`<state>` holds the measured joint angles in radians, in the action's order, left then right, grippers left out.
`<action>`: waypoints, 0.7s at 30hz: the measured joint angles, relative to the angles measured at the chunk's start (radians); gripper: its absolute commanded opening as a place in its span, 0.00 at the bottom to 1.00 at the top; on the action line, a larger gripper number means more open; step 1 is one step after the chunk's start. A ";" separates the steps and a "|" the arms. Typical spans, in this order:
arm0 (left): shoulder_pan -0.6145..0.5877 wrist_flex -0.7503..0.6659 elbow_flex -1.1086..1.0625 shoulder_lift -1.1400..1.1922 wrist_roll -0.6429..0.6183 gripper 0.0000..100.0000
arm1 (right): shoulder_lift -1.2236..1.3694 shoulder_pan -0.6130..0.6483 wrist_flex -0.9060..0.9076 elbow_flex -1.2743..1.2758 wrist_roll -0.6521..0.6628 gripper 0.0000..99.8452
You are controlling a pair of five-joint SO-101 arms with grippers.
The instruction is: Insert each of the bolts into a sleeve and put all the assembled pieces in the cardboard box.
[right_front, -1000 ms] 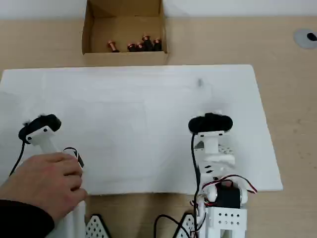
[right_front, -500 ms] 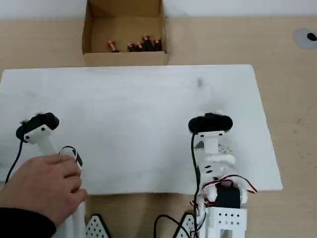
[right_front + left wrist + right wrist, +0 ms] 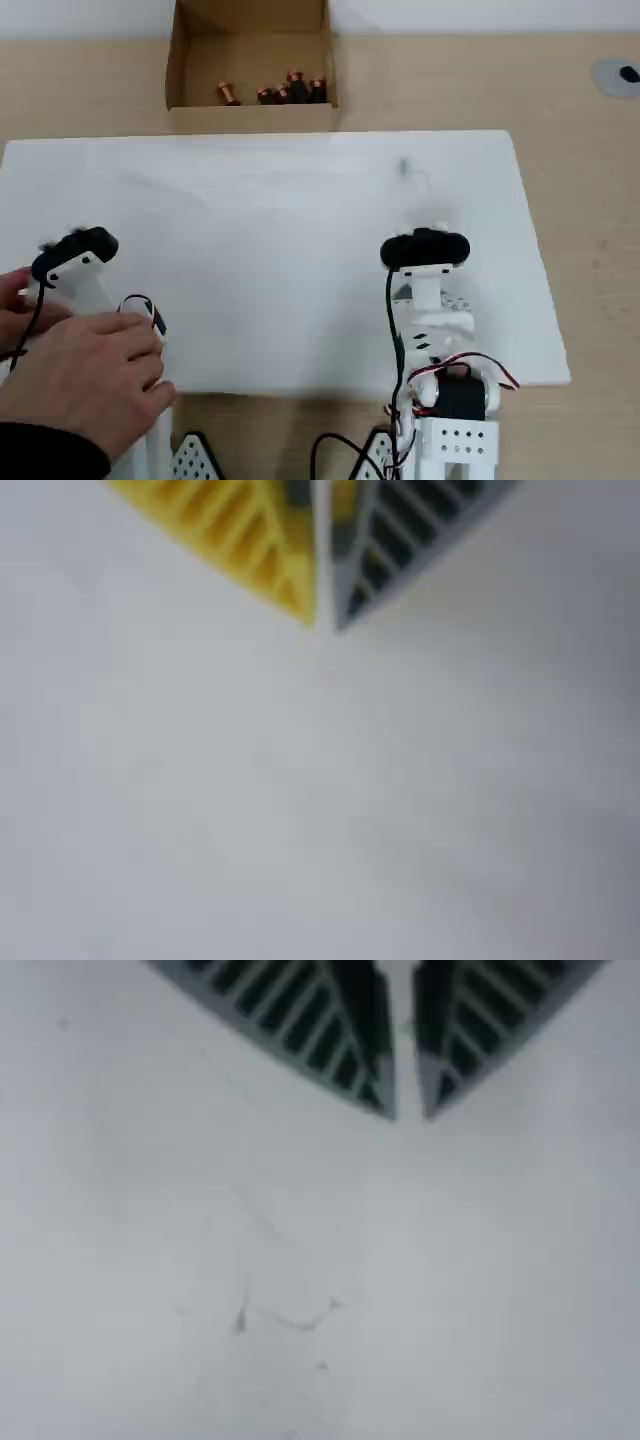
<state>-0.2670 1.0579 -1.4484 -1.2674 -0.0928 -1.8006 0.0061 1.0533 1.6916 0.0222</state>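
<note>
Since a second ago, the left arm (image 3: 75, 262) has been nudged slightly toward the left edge of the worktop, and the fingertips of a second hand (image 3: 12, 295) have been brought in at that edge; the right arm (image 3: 425, 290) has not been moved. A person's hand (image 3: 85, 375) is laid over the left arm's white body at the near left corner of the white sheet (image 3: 300, 220), which is spread across the light wooden worktop (image 3: 590, 200). Left gripper (image 3: 322, 625): one yellow and one dark ribbed finger, closed to a hairline slit, nothing gripped, held over the sheet. Right gripper (image 3: 408, 1115): two dark ribbed fingers, narrow slit between them, nothing gripped, held over faintly creased sheet. The right arm is parked at the sheet's near edge, right of centre. The open brown cardboard box (image 3: 250, 118) is set at the far edge of the worktop, left of centre, just beyond the sheet. Copper-and-black assembled pieces (image 3: 290, 90) are seen inside it, clustered toward the box's near right corner, with one more piece (image 3: 228, 95) lying apart toward the middle. A grey round fitting (image 3: 615, 75) is set at the worktop's far right corner.
</note>
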 measured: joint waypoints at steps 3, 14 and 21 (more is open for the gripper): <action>0.000 0.000 0.000 0.000 0.000 0.01 | 0.000 0.000 0.000 0.000 0.000 0.01; 0.000 0.000 -0.011 0.000 0.000 0.01 | 0.000 0.000 0.000 0.000 0.000 0.01; 0.000 0.000 -0.012 0.000 0.000 0.01 | 0.000 0.000 0.000 0.000 0.000 0.01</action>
<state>-0.2670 1.0579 -1.4607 -1.2674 -0.0928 -1.8006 0.0061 1.0533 1.6916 0.0222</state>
